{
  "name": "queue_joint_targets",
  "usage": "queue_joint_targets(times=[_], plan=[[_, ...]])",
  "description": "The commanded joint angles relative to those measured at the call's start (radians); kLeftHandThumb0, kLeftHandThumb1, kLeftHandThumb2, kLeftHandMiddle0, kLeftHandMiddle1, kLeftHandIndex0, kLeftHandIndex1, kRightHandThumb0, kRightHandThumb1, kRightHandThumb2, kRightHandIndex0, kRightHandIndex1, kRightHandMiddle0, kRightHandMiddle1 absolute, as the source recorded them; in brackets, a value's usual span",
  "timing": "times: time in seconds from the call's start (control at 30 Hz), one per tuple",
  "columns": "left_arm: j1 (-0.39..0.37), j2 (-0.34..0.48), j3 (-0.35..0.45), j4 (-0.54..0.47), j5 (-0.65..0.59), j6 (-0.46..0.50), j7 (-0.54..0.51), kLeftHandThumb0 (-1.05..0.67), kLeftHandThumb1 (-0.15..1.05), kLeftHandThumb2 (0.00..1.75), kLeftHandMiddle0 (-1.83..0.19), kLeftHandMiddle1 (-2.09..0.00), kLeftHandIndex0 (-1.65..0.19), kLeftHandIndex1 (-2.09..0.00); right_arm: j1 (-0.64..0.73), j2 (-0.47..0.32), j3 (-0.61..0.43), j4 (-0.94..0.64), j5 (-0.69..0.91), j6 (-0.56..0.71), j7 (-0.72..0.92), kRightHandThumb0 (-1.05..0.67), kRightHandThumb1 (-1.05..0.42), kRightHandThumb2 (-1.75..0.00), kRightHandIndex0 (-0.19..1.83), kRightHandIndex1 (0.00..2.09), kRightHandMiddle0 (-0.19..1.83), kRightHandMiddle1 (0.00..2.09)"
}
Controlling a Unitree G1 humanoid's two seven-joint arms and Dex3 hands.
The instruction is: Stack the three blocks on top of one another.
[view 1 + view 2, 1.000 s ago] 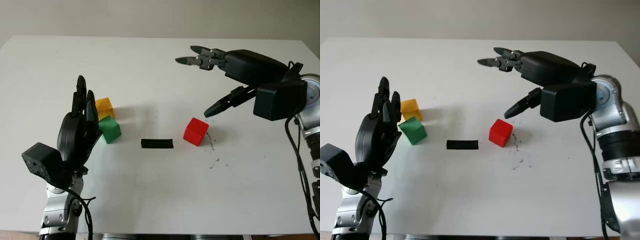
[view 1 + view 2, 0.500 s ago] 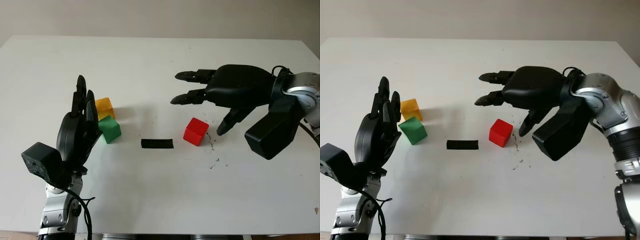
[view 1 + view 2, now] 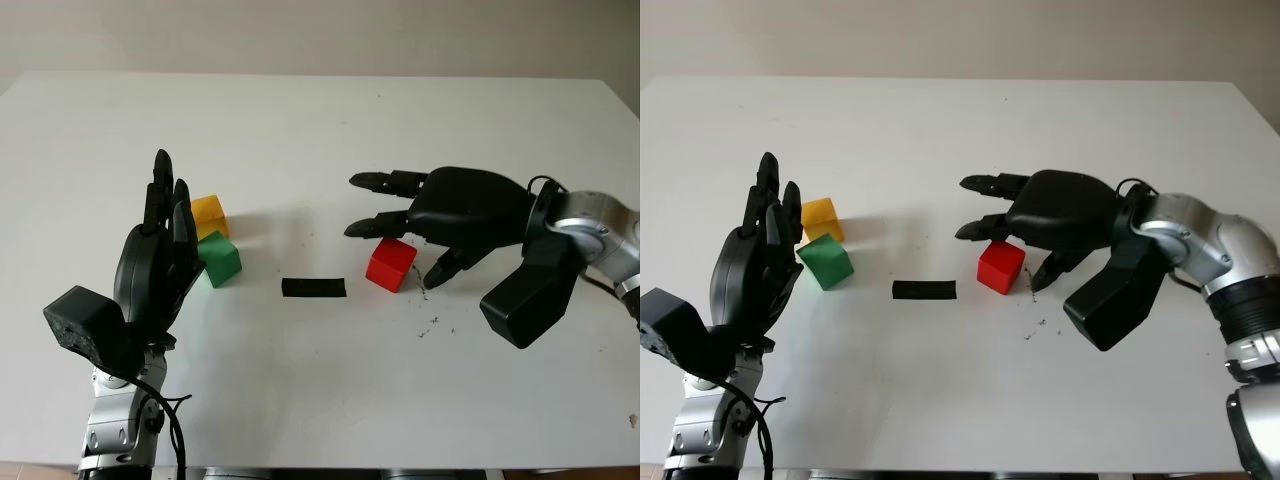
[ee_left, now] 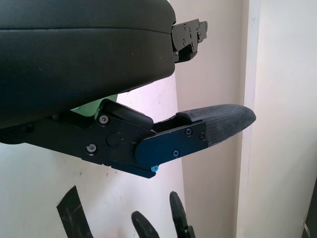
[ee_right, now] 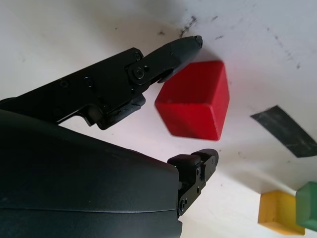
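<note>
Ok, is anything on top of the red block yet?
No. The red block sits alone on the table, its top bare. The open right hand brackets it without gripping. Its underside is hidden. Yellow block and green block sit side by side.

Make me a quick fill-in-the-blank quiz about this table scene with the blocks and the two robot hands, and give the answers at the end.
1. The right robot hand is open, its fingers on either side of the ____ block.
2. The green block sits right beside the ____ block, near the left robot hand.
3. Between the green block and the red block, a strip of ____ tape lies on the white table.
4. No block is stacked yet; all three lie on the ____.

Missing words: red; yellow; black; table
</note>
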Motion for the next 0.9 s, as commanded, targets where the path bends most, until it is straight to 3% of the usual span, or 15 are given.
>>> queue_joint_targets(times=[0.0, 0.33, 0.37, 0.43, 0.47, 0.53, 0.67, 0.87], plan=[[0.013, 0.002, -0.003, -0.021, 0.009, -0.002, 0.001, -0.75, 1.05, 0.71, 0.19, 0.0, 0.19, 0.0, -0.017, 0.005, 0.017, 0.031, -0.027, -0.016, -0.048, -0.56, -0.88, -0.06, -0.05, 0.05, 0.36, 0.09], [0.018, 0.004, -0.007, -0.022, 0.031, -0.006, 0.004, -0.74, 1.05, 0.71, 0.19, 0.0, 0.19, 0.0, -0.045, 0.016, 0.062, 0.134, -0.088, -0.055, -0.248, -0.4, -0.99, -0.08, 0.05, 0.08, 0.59, 0.24], [0.019, 0.004, -0.007, -0.022, 0.032, -0.005, 0.004, -0.74, 1.05, 0.71, 0.19, 0.0, 0.19, 0.0, -0.046, 0.016, 0.064, 0.138, -0.097, -0.058, -0.277, -0.39, -1.01, -0.07, 0.07, 0.07, 0.58, 0.36], [0.018, 0.003, -0.005, -0.02, 0.029, -0.002, 0.0, -0.74, 1.05, 0.71, 0.19, 0.0, 0.19, 0.0, -0.053, 0.013, 0.069, 0.146, -0.116, -0.067, -0.336, -0.37, -1.01, -0.06, 0.15, 0.07, 0.43, 0.95], [0.018, 0.004, -0.005, -0.021, 0.028, 0.0, -0.001, -0.74, 1.05, 0.71, 0.19, 0.0, 0.19, 0.0, -0.057, 0.011, 0.07, 0.146, -0.117, -0.07, -0.351, -0.37, -1.02, -0.06, 0.17, 0.06, 0.38, 1.14], [0.017, 0.005, -0.006, -0.021, 0.03, 0.003, -0.001, -0.74, 1.05, 0.71, 0.19, 0.0, 0.19, 0.0, -0.067, 0.006, 0.074, 0.147, -0.123, -0.07, -0.371, -0.35, -1.04, -0.06, 0.19, 0.06, 0.33, 1.33], [0.016, 0.001, -0.007, -0.022, 0.032, 0.006, 0.005, -0.74, 1.05, 0.7, 0.19, 0.0, 0.19, 0.0, -0.092, -0.005, 0.079, 0.14, -0.143, -0.057, -0.388, -0.31, -1.04, -0.06, 0.23, 0.08, 0.32, 1.41], [0.016, 0.002, -0.01, -0.02, 0.037, -0.002, 0.006, -0.74, 1.05, 0.71, 0.19, 0.0, 0.19, 0.0, -0.141, -0.019, 0.076, 0.144, -0.15, -0.033, -0.394, -0.31, -1.02, -0.05, 0.25, 0.07, 0.35, 1.35]])
